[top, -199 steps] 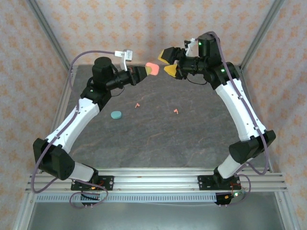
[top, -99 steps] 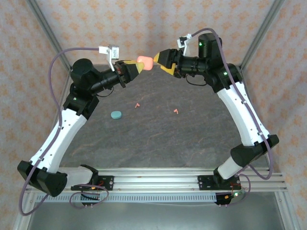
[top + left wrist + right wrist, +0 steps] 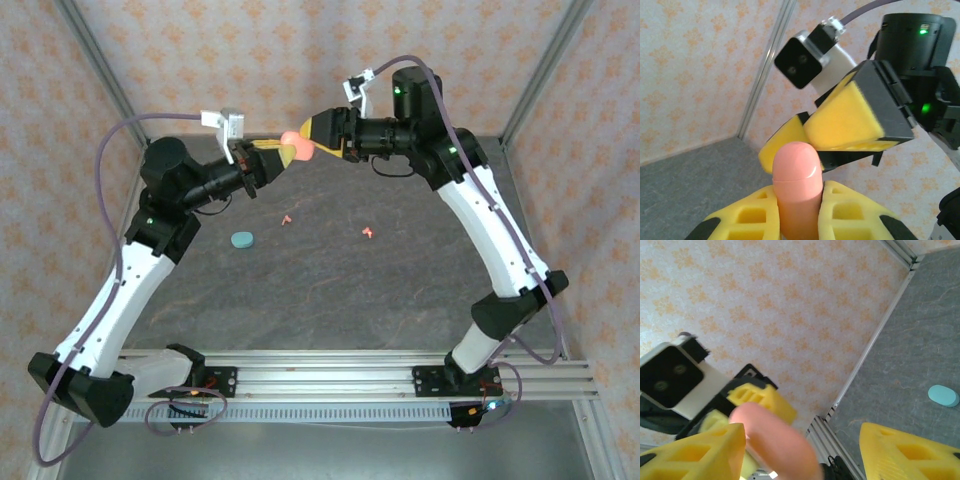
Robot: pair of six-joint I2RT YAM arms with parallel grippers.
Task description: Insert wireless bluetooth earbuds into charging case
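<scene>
Nothing is inserted yet: the left gripper (image 3: 275, 152) pinches the salmon-pink case (image 3: 296, 147) aloft, the right gripper (image 3: 310, 140) is spread around its tip, seemingly to open it, while 2 salmon-pink earbuds (image 3: 287, 218) (image 3: 367, 233) and the teal case (image 3: 242, 240) lie on the table (image 3: 400, 290).

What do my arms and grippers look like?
White link shells, black joints, purplish cables alongside both arms. The left gripper and right gripper have yellow, square-pocketed fingers on black backing, with white camera blocks at the wrists. Green lights dot the right arm.

Grey table (image 3: 330, 290), patterned walls (image 3: 300, 60).
</scene>
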